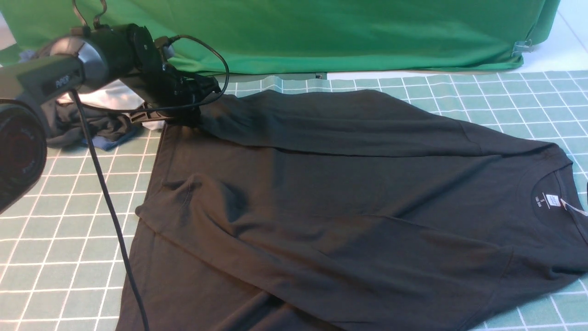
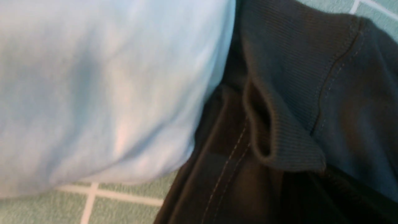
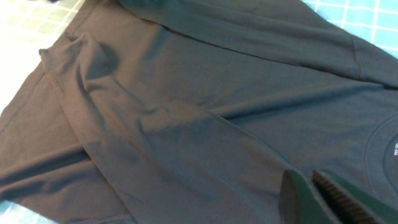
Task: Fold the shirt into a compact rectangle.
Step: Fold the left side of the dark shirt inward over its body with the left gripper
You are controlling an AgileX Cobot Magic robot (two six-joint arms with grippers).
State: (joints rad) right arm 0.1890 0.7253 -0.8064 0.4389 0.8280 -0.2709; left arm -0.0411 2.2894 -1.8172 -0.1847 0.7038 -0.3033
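Black shirt (image 1: 344, 184) spread on the checked tabletop (image 1: 55, 239) in front of the green cloth (image 1: 321, 32), both long sleeves folded inward.
Its neck label (image 1: 553, 200) reads "S", the line beneath too small to read; the long axis runs along the green cloth, collar toward the cloth's right end, hem toward its left; bare tabletop shows beyond the hem and between collar and cloth; the left claw (image 1: 190, 117) is closed at the hem corner nearest the cloth, whether on fabric I cannot tell; toward the cloth's left end lie a white garment (image 2: 93, 93) and a grey-blue bundle (image 1: 101, 131); the right claw (image 3: 301, 175) hangs over the shirt near the collar, jaws narrow, nothing between.
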